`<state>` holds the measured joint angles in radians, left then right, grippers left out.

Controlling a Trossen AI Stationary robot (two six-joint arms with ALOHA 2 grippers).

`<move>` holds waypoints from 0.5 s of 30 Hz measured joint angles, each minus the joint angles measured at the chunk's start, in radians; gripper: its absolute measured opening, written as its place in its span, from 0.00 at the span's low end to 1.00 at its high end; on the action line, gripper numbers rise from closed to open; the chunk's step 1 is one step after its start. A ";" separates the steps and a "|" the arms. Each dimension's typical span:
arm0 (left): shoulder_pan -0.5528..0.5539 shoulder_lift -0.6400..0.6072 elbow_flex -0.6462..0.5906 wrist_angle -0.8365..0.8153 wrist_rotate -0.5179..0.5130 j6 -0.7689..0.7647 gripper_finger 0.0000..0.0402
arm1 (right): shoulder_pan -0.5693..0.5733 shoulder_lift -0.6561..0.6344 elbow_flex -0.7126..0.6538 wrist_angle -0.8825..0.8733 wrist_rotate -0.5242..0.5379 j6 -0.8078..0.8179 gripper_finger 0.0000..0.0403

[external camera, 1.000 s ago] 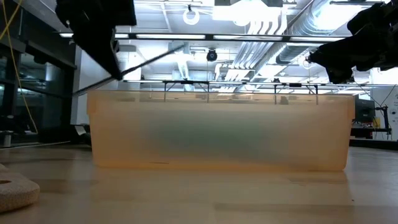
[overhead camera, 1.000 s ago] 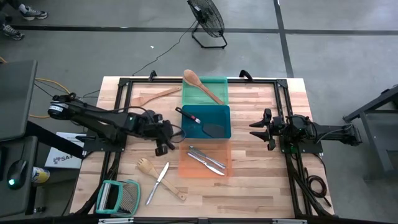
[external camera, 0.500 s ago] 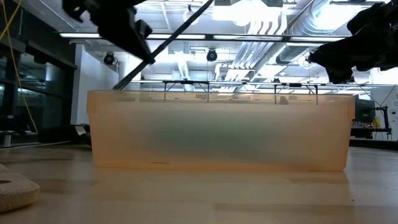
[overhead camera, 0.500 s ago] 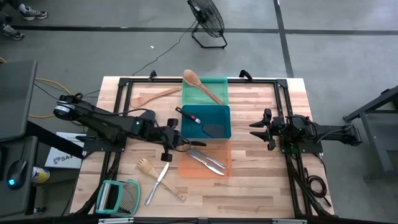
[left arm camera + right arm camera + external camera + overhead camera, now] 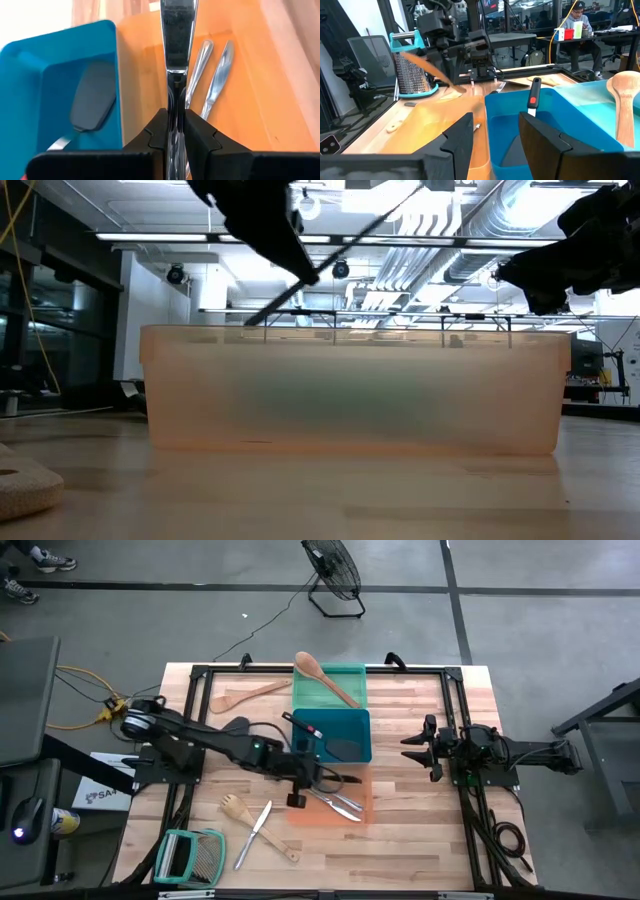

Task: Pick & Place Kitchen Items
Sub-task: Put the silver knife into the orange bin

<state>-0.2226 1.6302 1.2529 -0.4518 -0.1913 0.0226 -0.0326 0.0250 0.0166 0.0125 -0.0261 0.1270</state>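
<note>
My left gripper (image 5: 312, 776) hangs over the left part of the orange tray (image 5: 360, 808), shut on a silver knife (image 5: 177, 40). The knife shows as a thin slanting line in the low view (image 5: 372, 222). Two more silver knives (image 5: 210, 70) lie flat on the orange tray's floor. A black spatula (image 5: 340, 747) lies in the blue tray (image 5: 364, 720), and a wooden spoon (image 5: 322, 675) rests across the green tray (image 5: 355, 672). My right gripper (image 5: 408, 747) waits open at the table's right side. My left gripper pinches the knife between its two fingers, partway along its length. The fingers slant down from the table's left and the knife crosses their tips. It is lifted clear above the orange tray and tilted, its end toward the table's right (image 5: 415, 190) higher.
On the bare wood left of the trays lie a wooden spatula (image 5: 245, 695), a wooden fork (image 5: 235, 807), another knife (image 5: 254, 832) and a dark utensil (image 5: 289, 853). A teal-framed grater (image 5: 188, 856) lies at the near left corner. A black frame (image 5: 452, 675) borders the work area.
My left gripper has carried the knife toward the table's right edge, from left of the trays to above the orange tray, rolling as it went. It has stayed shut on the knife, which remains tilted and clear of the table.
</note>
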 joint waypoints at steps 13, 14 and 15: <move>0.000 0.215 0.128 -0.183 0.013 0.012 0.08 | 0.000 0.002 0.000 -0.001 0.000 0.000 0.37; 0.000 0.223 0.129 -0.187 0.025 0.026 0.08 | 0.000 0.001 0.000 0.001 0.000 0.000 0.37; 0.000 0.231 0.129 -0.199 0.031 0.039 0.08 | 0.000 0.003 0.000 0.001 0.000 0.000 0.37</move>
<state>-0.2230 1.8611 1.3819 -0.6511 -0.1602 0.0620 -0.0326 0.0279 0.0166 0.0132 -0.0261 0.1268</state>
